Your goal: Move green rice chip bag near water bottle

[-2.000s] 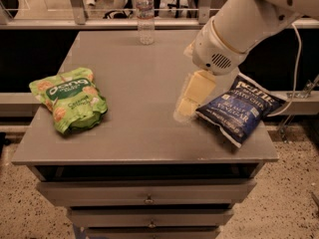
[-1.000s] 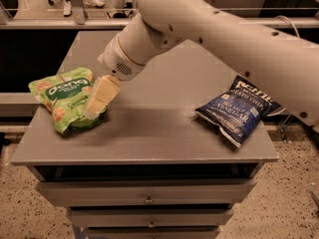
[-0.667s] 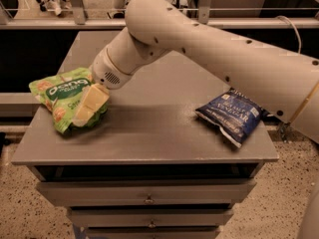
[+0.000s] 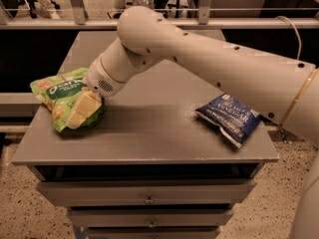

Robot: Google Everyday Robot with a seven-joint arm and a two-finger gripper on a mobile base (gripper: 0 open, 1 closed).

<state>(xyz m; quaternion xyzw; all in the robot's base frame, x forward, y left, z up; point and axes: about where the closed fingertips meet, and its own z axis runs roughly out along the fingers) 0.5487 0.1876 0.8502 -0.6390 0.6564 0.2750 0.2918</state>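
Gripper (image 4: 82,109) sat on the green rice chip bag (image 4: 54,91) at the tabletop's (image 4: 149,131) left edge, placed to take hold, though whether it had closed I couldn't tell.

Cream claw (image 4: 76,118) on green bag (image 4: 54,90)
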